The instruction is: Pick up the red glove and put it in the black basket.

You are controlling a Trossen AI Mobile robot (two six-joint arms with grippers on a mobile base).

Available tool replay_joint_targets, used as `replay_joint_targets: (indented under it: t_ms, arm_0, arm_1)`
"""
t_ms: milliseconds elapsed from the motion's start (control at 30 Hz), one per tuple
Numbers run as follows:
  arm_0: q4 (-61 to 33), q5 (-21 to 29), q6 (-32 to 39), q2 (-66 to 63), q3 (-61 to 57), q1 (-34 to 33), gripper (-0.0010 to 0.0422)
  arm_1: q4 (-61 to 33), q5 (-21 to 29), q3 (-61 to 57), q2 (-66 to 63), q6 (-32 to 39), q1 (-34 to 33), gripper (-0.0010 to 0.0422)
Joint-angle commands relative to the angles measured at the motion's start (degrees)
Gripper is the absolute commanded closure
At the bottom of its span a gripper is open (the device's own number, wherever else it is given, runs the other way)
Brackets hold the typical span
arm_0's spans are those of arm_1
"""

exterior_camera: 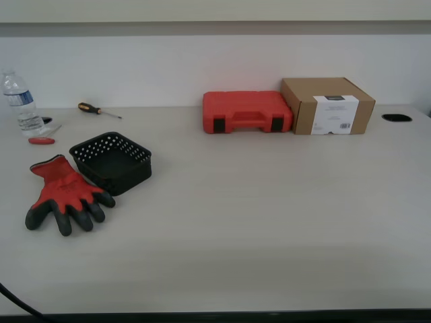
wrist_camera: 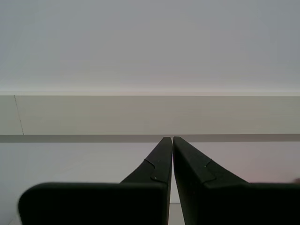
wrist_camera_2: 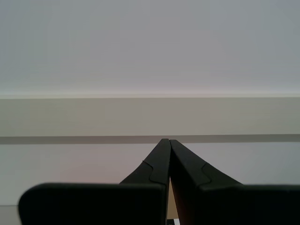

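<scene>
Both hands, the first hand [wrist_camera: 173, 138] and the second hand [wrist_camera_2: 169, 139], have fingers together on nothing, well apart from the red glove [exterior_camera: 63, 193] touching the black basket [exterior_camera: 113, 162] on the surface [exterior_camera: 269, 215].

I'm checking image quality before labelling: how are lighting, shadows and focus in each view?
Exterior view: even, soft light, faint shadows beside the black basket and red glove, both sharp, no glare. First wrist view: my first gripper, fingers together, dark silhouette against a plain bright wall. Second wrist view: my second gripper looks alike.
</scene>
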Motion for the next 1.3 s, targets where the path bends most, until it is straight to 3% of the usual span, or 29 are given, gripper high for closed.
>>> replay_joint_targets:
  t_ms: [33,1100,1300]
  arm_0:
    - [0.1,0.0,0.2,0.0,0.0,0.0,0.0412]
    - [0.1,0.0,0.2,0.0,0.0,0.0,0.0412]
    - [0.1,0.0,0.2,0.0,0.0,0.0,0.0412]
  arm_1:
    - [0.2,0.0,0.0,0.0,-0.1,0.0,0.0413]
    - [0.1,0.9,0.5,1.6,1.2,0.0,0.0413]
    - [-6.8,-0.8,0.5,8.1,1.2,0.0,0.0413]
